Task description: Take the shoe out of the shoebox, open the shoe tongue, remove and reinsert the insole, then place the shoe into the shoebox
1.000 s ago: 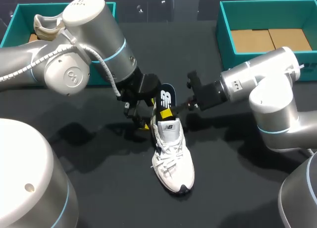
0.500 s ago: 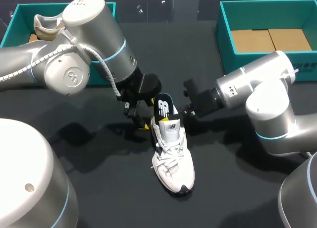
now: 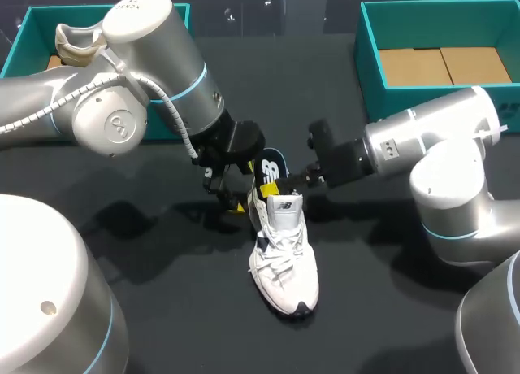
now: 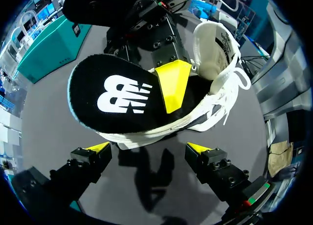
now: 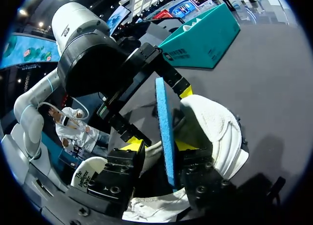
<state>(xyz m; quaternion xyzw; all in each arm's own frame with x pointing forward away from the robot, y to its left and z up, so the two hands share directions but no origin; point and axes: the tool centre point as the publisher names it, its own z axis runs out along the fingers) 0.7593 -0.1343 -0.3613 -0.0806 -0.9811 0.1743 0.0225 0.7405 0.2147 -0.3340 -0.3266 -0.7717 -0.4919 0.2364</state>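
Insole [image 3: 269, 166], black on its printed face and blue underneath, stands half out of the white sneaker [image 3: 284, 260], with its front end down in the heel opening and its logo end raised. The right claw [image 3: 272, 189] is clenched on it, one yellow tip flat on the printed face. Over the last second that claw pushed in a little, then drew back. The insole now sits lower than it did, which I read as feeding it back in, not yet seated. The sneaker lies on the black table [image 3: 162, 309], well apart from the teal shoebox [image 3: 370, 57]. The left claw [image 3: 231, 197] hangs released just beside the heel, apparently not touching it.
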